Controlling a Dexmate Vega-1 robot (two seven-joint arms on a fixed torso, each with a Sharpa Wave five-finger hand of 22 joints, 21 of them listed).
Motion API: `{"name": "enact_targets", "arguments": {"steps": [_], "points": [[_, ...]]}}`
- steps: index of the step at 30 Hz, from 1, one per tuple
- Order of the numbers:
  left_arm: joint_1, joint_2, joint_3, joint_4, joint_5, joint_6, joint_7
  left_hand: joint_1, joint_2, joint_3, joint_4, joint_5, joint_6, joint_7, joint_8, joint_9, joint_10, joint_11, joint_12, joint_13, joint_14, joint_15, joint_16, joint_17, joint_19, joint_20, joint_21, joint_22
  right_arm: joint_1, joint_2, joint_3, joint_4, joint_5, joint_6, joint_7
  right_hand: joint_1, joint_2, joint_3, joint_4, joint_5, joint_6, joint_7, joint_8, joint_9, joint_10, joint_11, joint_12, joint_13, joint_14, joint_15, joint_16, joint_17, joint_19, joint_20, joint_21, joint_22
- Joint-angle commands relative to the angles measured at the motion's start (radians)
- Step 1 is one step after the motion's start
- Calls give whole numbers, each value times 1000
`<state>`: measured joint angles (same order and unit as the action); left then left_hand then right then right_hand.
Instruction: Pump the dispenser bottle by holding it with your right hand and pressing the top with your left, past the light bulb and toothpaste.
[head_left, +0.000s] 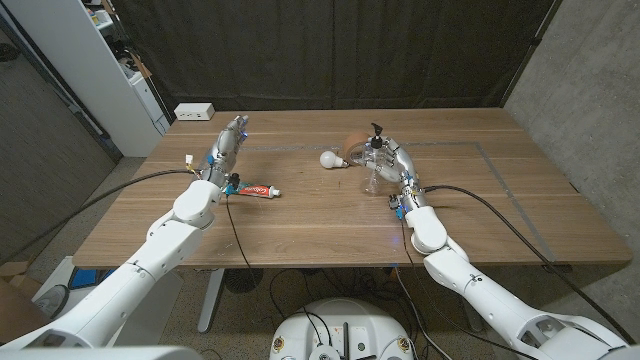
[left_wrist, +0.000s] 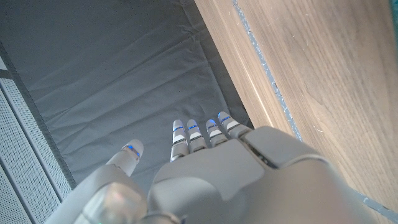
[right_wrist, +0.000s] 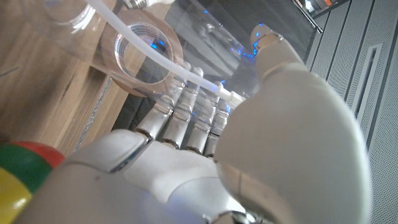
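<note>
The clear dispenser bottle (head_left: 375, 160) is held upright on the tabletop (head_left: 330, 225) by the right hand (head_left: 392, 163), whose fingers (right_wrist: 186, 109) are wrapped around it. The light bulb (head_left: 330, 159) is seen just beside those fingers. The left hand (head_left: 228, 140) is kept well apart, its fingers (left_wrist: 202, 134) straight, close together and holding nothing, with the toothpaste (head_left: 256, 189) lying behind them near the wrist.

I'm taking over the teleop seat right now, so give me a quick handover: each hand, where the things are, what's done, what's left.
Right hand: grips the clear dispenser bottle, which looks upright, on the right half of the wooden table.
Left hand: open, holds nothing, near the table's far left edge, away from the bottle.
Light bulb lies just left of the bottle; toothpaste tube lies by the left forearm.
Done: the hold.
Left: bring the left hand across past toothpaste and bulb, press the black pump top.
</note>
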<state>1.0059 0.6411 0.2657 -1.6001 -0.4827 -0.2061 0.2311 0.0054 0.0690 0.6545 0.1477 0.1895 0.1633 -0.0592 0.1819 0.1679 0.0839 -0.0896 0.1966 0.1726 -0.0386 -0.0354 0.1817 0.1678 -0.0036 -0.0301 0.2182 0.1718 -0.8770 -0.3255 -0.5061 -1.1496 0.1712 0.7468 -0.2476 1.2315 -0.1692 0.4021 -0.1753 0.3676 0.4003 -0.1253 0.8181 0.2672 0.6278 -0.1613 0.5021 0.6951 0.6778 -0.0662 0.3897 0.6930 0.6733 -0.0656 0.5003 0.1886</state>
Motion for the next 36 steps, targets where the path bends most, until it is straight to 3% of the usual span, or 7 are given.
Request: {"name": "enact_targets", "arguments": {"steps": [1,13,24,30,36], "points": [[0,-2,2,20,-11,-18,0,10,81,8,-3,8,9,2,4,3,14,-1,4,0,14,-62,6,2,16,-79,6,0,-8,12,-4,19,-20,6,-27,256,249,-4,-1,0,5,-8,10,4,40,-35,-6,5,4,-164,-9,1,-9,-136,8,2],[-4,-12,1,44,-28,-43,-14,9,84,11,-2,7,34,9,9,4,27,1,4,0,26,-63,5,3,30,-76,4,0,-17,16,-10,22,-44,0,-56,257,244,-13,2,-2,-2,-21,10,3,33,-36,-14,9,-4,-163,-22,0,-22,-138,11,1],[-16,-23,3,82,-46,-65,-36,12,85,15,-4,7,37,10,7,4,30,3,3,0,29,-61,2,2,36,-74,3,0,-30,9,-13,-2,-66,-14,-79,254,236,-22,6,-3,4,-52,16,2,21,-36,-27,13,-34,-161,-54,-11,-55,-143,8,0],[-17,-22,2,89,-52,-67,-39,12,85,17,-5,7,37,11,6,4,32,4,2,0,33,-59,2,2,41,-74,2,0,-36,3,-17,-13,-65,-17,-72,235,227,-36,14,-8,-17,-69,9,0,-4,-36,-50,7,-69,-160,-81,-19,-88,-130,1,-2],[-22,-20,3,95,-55,-67,-45,12,85,18,-5,7,39,11,5,4,33,3,2,0,35,-59,2,2,46,-73,2,0,-41,1,-20,-24,-60,-25,-65,202,217,-56,23,-15,-36,-65,1,-4,-28,-39,-76,-5,-104,-153,-99,-20,-134,-112,-15,-6]]}}
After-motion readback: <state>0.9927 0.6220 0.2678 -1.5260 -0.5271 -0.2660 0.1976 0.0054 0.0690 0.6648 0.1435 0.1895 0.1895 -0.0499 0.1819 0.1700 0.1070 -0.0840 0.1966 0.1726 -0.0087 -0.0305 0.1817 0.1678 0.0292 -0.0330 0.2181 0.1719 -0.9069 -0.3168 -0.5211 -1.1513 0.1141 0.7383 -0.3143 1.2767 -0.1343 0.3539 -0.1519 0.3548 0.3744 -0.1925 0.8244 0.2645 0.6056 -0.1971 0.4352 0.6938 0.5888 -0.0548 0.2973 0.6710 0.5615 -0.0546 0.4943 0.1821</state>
